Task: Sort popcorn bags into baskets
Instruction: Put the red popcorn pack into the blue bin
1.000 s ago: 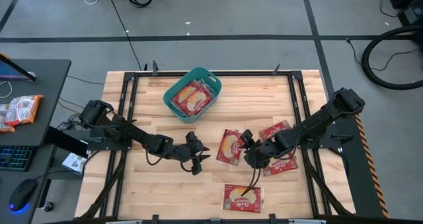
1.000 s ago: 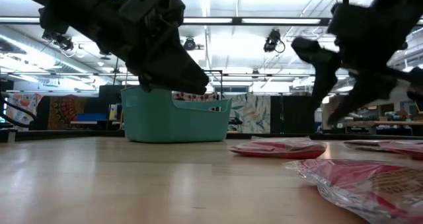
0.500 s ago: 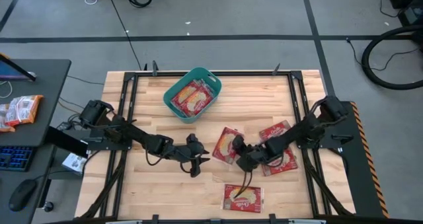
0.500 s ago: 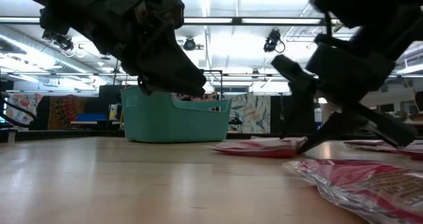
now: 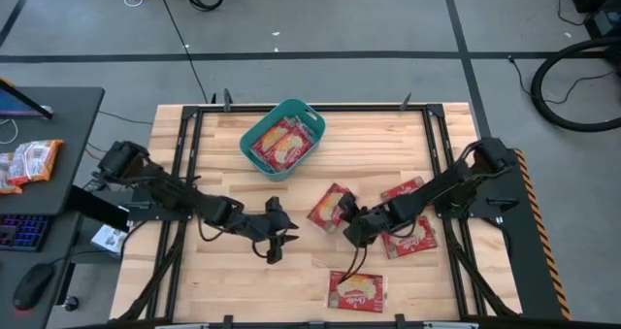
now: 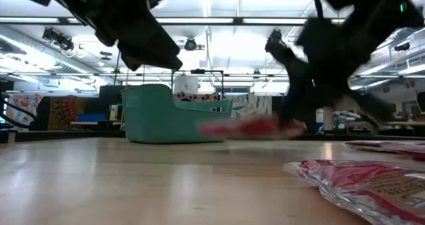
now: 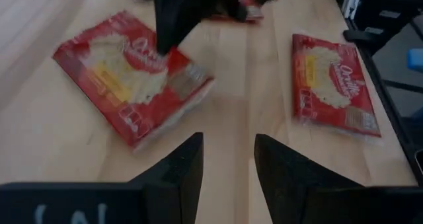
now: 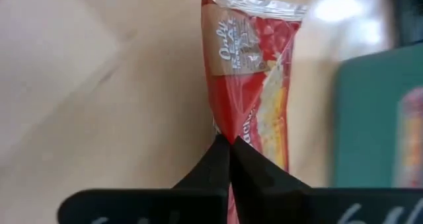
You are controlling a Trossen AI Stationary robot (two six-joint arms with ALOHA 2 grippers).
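1. A flat red popcorn packet with a cream-yellow oval label (image 5: 329, 206) is pinched by one edge in the right gripper (image 5: 349, 226), near the middle of the wooden table (image 5: 213, 164); the low view shows it lifted clear of the tabletop (image 6: 251, 126).
2. In the right wrist view the two dark fingers (image 8: 218, 159) are closed tight on the packet's edge (image 8: 254, 72), with nothing showing between them but the wrapper.
3. The teal plastic tub with rounded corners (image 5: 258, 129) stands toward the table's far edge, well apart from the held packet, with red packets (image 5: 283, 142) already lying in it.
4. Two more red packets (image 5: 412, 234) lie beside the right arm, and another (image 5: 356, 290) lies by the near edge.
5. The left gripper (image 5: 276, 240) hovers left of the held packet, its fingers (image 7: 178, 171) parted and empty.
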